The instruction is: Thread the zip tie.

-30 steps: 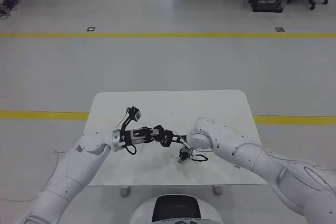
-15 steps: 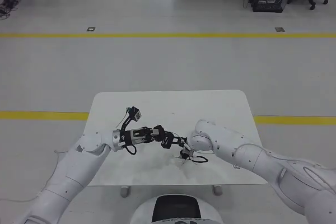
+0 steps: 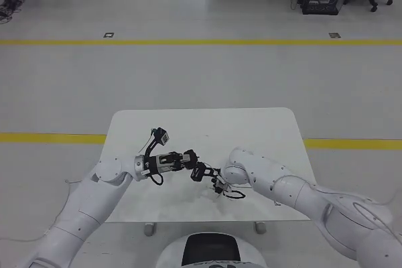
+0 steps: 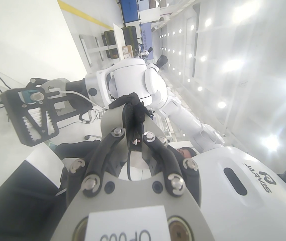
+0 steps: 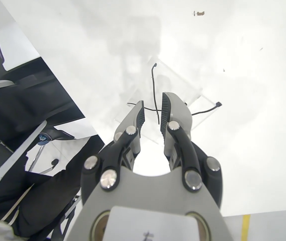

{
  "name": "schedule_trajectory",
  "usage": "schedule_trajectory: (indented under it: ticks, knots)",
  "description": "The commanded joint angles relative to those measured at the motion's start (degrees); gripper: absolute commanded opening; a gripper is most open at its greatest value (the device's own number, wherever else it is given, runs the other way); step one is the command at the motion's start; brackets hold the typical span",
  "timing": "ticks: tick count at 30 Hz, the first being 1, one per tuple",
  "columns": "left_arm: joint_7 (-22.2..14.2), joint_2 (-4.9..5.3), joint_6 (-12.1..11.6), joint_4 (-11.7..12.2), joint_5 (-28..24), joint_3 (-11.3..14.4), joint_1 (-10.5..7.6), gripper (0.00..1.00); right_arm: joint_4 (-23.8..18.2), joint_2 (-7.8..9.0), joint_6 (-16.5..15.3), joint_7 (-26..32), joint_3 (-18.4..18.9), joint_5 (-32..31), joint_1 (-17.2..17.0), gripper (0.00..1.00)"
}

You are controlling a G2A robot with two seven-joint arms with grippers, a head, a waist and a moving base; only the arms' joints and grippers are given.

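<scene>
White tabletop made up the work surface, with grey floor beyond its far edge. Toward the middle of the near side sat a clear plate carrying a thin black zip tie, crossed by a second tie. The right gripper hung just above them with its fingers nearly closed, straddling one end of the first tie; whether they touched it could not be told. Just to its left, the left gripper was clenched on a black strap, likely another tie. Such a tie would be very light, springy and slick, and apt to skate on the plate. A pinch across the flat of the tail, close to its tip, seemed the best hold for steering it into a head.
</scene>
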Motion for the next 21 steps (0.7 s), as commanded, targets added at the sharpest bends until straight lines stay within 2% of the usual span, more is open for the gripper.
schedule_trajectory:
  ticks: [1, 10, 21]
  knots:
    - [0.0, 0.00, 0.0, 0.0, 0.0, 0.0, 0.00, 0.00, 0.8, -0.38, 0.0, -0.1, 0.0, 0.2, -0.2, 0.14]
    - [0.0, 0.00, 0.0, 0.0, 0.0, 0.0, 0.00, 0.00, 4.8, -1.94, 0.0, -0.4, 0.0, 0.6, -0.8, 0.10]
    - [0.0, 0.00, 0.0, 0.0, 0.0, 0.0, 0.00, 0.00, 7.2, -3.44, 0.0, -1.7, 0.0, -0.8, -1.0, 0.11]
